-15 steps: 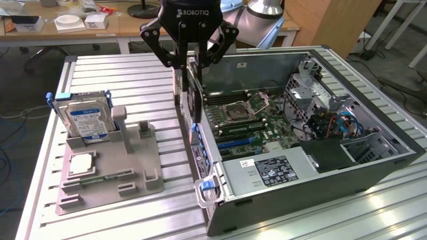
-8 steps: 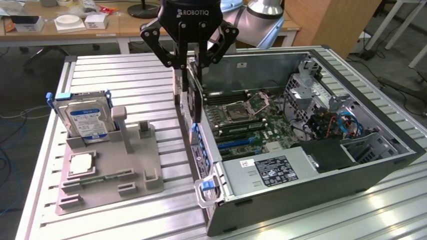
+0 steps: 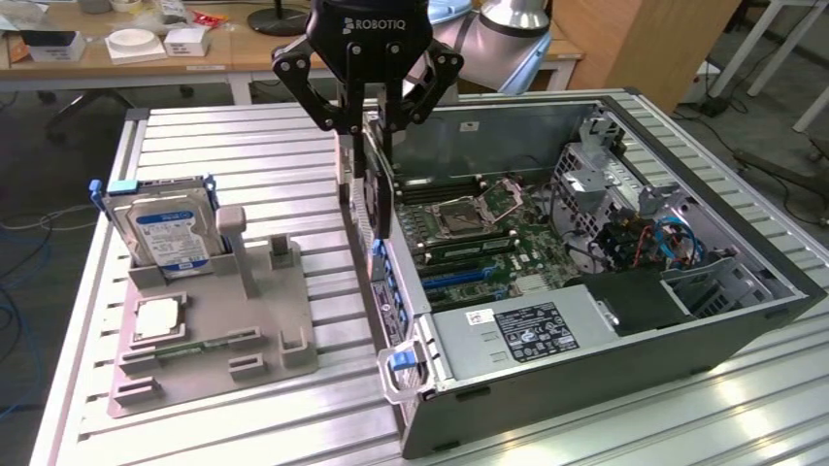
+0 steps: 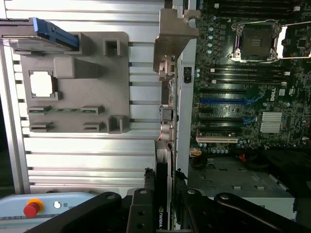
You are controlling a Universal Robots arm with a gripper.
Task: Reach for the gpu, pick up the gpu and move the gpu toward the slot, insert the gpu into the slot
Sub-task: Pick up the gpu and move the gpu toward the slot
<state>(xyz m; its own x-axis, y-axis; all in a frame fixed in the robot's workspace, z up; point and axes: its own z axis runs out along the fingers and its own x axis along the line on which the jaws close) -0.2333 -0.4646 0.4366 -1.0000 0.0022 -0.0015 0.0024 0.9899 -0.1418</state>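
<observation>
Exterior view, gpu [image 3: 380, 189] hanging upright, gripped between jaws

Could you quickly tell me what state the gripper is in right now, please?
Gripper: closed on the gpu, which hangs edge-down from it.

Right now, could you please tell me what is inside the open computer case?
Inside the computer case: a motherboard with a processor socket, a power supply and blue cables. The power supply covers whatever lies beneath it.
</observation>
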